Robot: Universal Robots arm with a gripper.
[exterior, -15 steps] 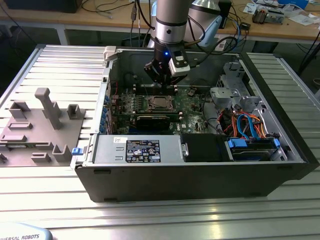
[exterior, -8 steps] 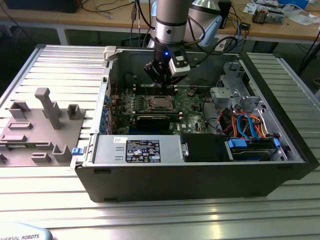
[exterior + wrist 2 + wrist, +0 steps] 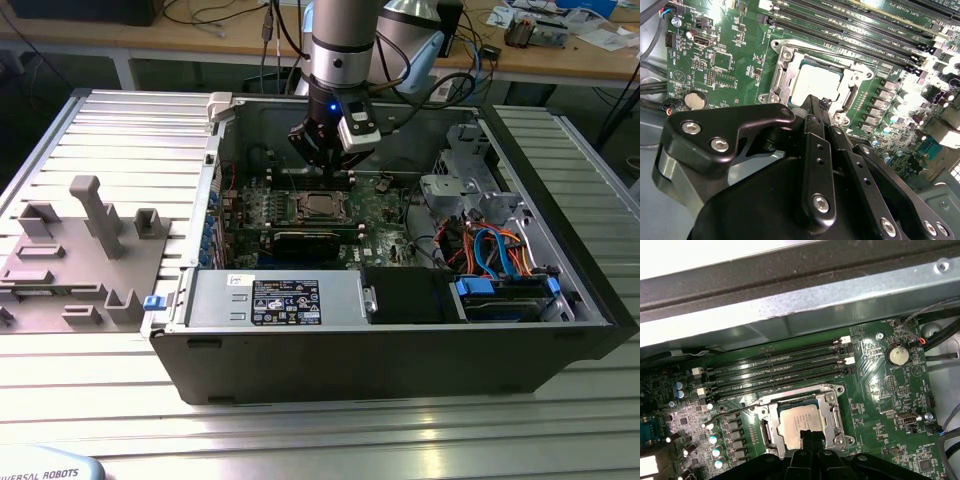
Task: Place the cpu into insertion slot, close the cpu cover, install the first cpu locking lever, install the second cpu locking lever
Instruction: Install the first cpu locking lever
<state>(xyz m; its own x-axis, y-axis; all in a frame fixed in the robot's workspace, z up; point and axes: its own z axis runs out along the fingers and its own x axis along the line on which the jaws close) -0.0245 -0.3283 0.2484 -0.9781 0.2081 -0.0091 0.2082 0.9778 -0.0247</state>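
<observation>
Gripper (image 3: 815, 102): fingers pressed together, nothing held, tips at the edge of the cpu cover (image 3: 782, 75); contact cannot be confirmed. The cpu (image 3: 812, 82) lies in the insertion slot (image 3: 768, 434), framed by the lowered cover, on the green circuit board (image 3: 880, 390) inside the computer case (image 3: 400, 360).

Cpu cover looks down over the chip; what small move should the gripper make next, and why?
Probably shift the shut gripper toward the wire lever: the cpu already sits in the insertion slot, the cpu cover lies flat around it, and that lever's handle seems to stand free.
</observation>
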